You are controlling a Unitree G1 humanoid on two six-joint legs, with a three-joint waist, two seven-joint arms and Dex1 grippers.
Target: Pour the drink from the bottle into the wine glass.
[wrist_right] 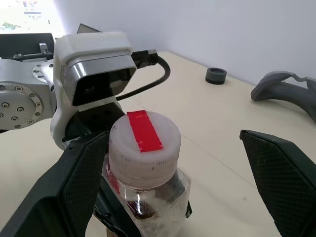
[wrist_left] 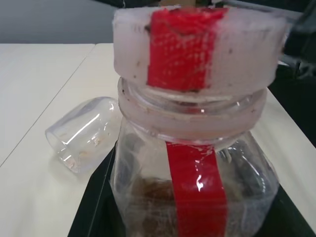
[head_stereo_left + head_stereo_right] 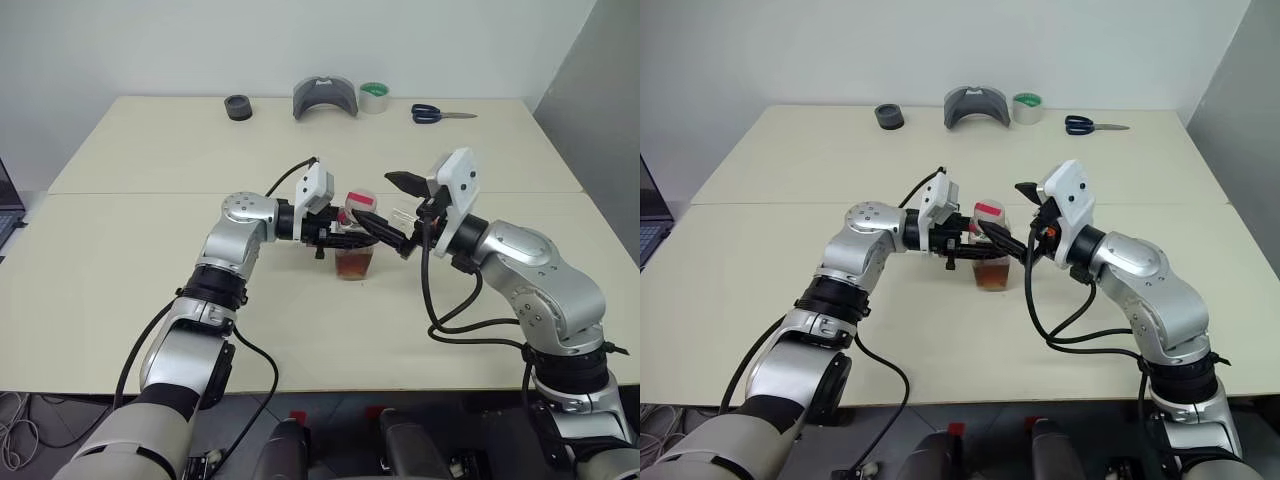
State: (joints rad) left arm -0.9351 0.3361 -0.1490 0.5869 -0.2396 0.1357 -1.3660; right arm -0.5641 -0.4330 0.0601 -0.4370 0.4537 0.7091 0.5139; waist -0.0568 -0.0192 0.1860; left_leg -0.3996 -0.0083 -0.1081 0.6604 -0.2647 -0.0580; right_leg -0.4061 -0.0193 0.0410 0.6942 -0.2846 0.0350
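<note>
Cream table (image 3: pixel 150 270) meets pale wall (image 3: pixel 150 45).

- Even, bright indoor light falls on the pale tabletop (image 3: pixel 150 290) in both head views; shadows are soft and short, with a faint one just under the bottle (image 3: pixel 355 255).
- Head views are sharp across the frame, with no strong glare.
- In the left wrist view the bottle sits very close: its cap (image 2: pixel 197 47) looks soft and blurred, and small highlights glint on the red label strip (image 2: pixel 197 197).
- The right wrist view has a washed-out bright patch in one corner, and the near fingers (image 1: pixel 281 177) are slightly out of focus.
</note>
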